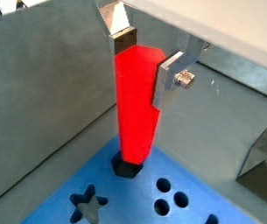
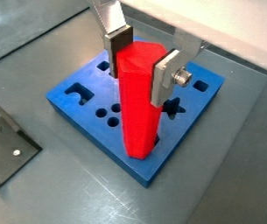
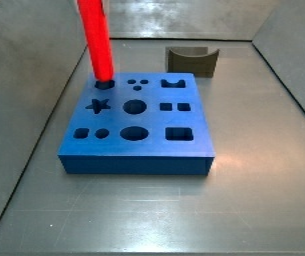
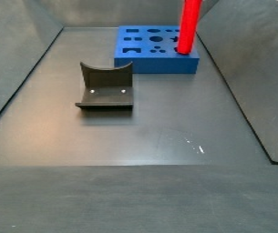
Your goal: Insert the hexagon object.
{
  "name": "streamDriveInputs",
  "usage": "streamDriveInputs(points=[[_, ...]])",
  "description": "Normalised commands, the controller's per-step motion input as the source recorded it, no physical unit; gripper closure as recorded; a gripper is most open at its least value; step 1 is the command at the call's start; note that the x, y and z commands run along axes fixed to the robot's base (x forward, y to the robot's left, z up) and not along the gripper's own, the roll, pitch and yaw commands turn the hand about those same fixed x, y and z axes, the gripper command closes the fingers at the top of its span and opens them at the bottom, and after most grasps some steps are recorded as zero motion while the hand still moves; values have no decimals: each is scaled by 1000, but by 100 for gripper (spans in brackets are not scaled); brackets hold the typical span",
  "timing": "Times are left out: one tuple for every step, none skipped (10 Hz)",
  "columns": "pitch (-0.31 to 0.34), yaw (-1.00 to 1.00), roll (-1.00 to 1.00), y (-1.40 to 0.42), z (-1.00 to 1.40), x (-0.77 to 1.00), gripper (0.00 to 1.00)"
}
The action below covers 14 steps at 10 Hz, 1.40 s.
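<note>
The hexagon object, a long bright red peg [image 1: 136, 105], stands upright between my gripper's [image 1: 147, 59] fingers, which are shut on its upper end; this shows in both wrist views, the gripper [image 2: 142, 59] on the peg [image 2: 138, 109]. The peg's lower end sits at the dark hexagonal hole [image 1: 126, 167] at a corner of the blue block [image 2: 94, 105]. How deep it sits cannot be told. In both side views the peg [image 3: 95, 40] [image 4: 190, 25] rises from the block [image 3: 141, 140] [image 4: 148, 56]; the gripper is above the frame there.
The blue block has several other shaped holes, among them a star [image 3: 99, 103] and rounds [image 3: 136, 105]. The dark fixture with a curved notch [image 3: 191, 60] [image 4: 105, 86] stands on the grey floor apart from the block. Grey walls [image 1: 42, 87] enclose the floor.
</note>
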Motion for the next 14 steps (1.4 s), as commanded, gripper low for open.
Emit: streamDriveInputs(points=[[-4, 0, -31, -117, -146, 0, 100], [0, 0, -34, -151, -146, 0, 100], [-1, 0, -49, -149, -166, 0, 100], [-17, 0, -96, -117, -251, 66, 100], [-20, 0, -137, -83, -277, 129, 100], [-21, 0, -166, -97, -260, 169, 100], [-43, 0, -204, -111, -246, 163, 100], [-57, 0, -216, -120, -251, 146, 100], [-71, 0, -216, -117, -286, 89, 100], [-87, 0, -230, -126, -337, 9, 100], [-103, 0, -259, -149, -363, 0, 100], [-84, 0, -239, -109, -457, 40, 100], [-83, 0, -163, -69, -580, 154, 100], [-20, -31, 0, -86, -474, 409, 100]])
